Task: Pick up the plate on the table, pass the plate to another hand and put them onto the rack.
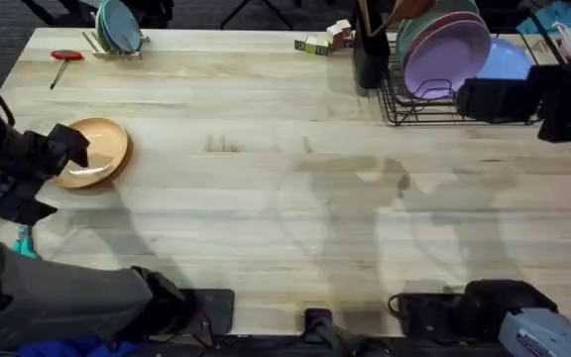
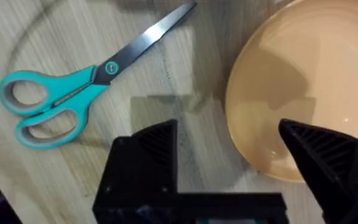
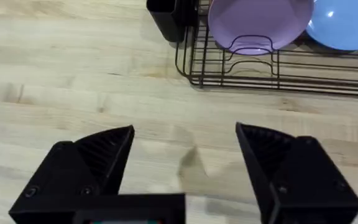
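The orange-tan plate (image 1: 101, 149) lies flat on the table (image 1: 266, 198) at the left. My left gripper (image 1: 67, 151) is over its near-left rim. In the left wrist view the left gripper (image 2: 225, 127) is open and straddles the rim of the plate (image 2: 303, 81), one finger (image 2: 325, 149) above the plate, the other (image 2: 151, 152) above bare wood. The black wire rack (image 1: 434, 104) stands at the back right. My right gripper (image 1: 469, 99) hovers beside it, open (image 3: 185, 130) and empty, with the rack (image 3: 278, 68) ahead of it.
A lilac plate (image 1: 449, 55) and a blue plate (image 1: 509, 61) stand in the rack. A black utensil holder (image 1: 370, 50) is at its left. Teal scissors (image 2: 73, 93) lie next to the orange plate. At the back left are a red-handled tool (image 1: 65, 58) and a small stand of teal plates (image 1: 117, 28).
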You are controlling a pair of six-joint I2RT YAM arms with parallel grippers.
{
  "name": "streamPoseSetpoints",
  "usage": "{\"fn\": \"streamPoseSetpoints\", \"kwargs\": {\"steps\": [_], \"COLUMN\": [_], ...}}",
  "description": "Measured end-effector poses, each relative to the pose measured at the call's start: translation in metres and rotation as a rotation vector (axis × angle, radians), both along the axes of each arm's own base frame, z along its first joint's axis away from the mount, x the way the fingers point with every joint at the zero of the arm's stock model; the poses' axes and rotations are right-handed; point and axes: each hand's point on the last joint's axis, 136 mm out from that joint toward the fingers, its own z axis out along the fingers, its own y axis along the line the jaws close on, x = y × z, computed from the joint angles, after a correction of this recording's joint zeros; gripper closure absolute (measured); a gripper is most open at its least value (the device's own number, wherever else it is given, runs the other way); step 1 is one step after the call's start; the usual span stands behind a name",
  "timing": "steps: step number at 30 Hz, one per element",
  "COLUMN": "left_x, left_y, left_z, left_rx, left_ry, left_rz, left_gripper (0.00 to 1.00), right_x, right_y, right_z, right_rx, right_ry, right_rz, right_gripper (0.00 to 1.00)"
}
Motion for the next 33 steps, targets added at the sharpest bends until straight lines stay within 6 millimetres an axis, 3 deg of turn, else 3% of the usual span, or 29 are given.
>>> {"fn": "streamPoseSetpoints", "kwargs": {"steps": [6, 10, 17, 25, 28, 30, 33], "left_x": [0.001, 0.005, 0.008, 0.016, 0.011, 0.012, 0.012], "left_y": [0.0, 0.005, 0.006, 0.005, 0.009, 0.012, 0.01], "left_z": [-0.021, -0.021, -0.021, -0.022, -0.02, -0.016, -0.017], "left_rx": [-0.035, -0.032, -0.039, -0.048, -0.033, -0.026, -0.031], "left_ry": [0.03, 0.029, 0.025, -0.002, 0.019, 0.005, 0.011], "left_rz": [0.004, 0.007, 0.005, -0.005, 0.017, 0.025, 0.025], "left_gripper": [0.007, 0.01, 0.1, 0.555, 0.89, 0.946, 0.948], "right_x": [0.0, 0.0, 0.0, 0.001, 0.005, 0.008, 0.014], "right_y": [0.0, 0.0, 0.0, 0.0, 0.0, 0.0, 0.0], "right_z": [0.0, 0.0, 0.0, -0.002, -0.007, -0.012, -0.018], "right_rx": [0.0, 0.0, 0.0, 0.0, 0.0, 0.0, 0.0], "right_ry": [0.0, 0.0, -0.001, 0.007, 0.031, 0.052, 0.073], "right_rz": [0.0, 0.0, 0.0, 0.0, 0.0, 0.0, 0.0], "right_gripper": [0.007, 0.007, 0.007, 0.007, 0.007, 0.007, 0.007]}}
